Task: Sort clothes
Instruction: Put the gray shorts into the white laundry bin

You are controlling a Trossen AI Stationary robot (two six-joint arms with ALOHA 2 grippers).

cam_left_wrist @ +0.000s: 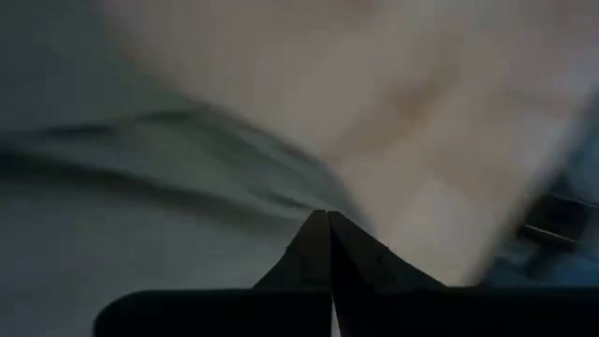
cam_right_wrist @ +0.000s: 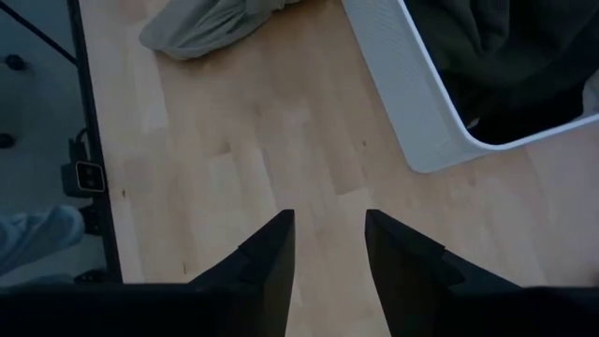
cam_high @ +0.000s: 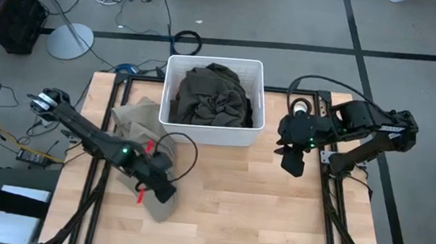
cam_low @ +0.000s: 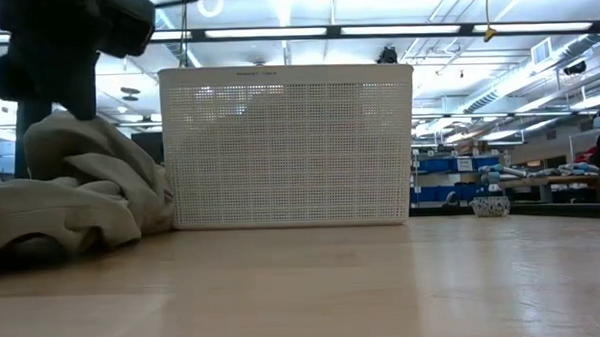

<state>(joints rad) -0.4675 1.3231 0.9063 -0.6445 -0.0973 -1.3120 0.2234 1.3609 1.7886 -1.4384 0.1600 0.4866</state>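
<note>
Beige garment (cam_high: 138, 120) in shut left end effector (cam_high: 164, 191) — right end effector (cam_right_wrist: 328, 245) open; empty

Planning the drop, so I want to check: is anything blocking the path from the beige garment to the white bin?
Nothing visible. The beige garment lies on the table beside the white bin, under the left gripper; only the bin's wall rises between them.

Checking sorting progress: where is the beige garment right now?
In the high view, the beige garment lies on the table's left side beside the white bin, under the left gripper.
</note>
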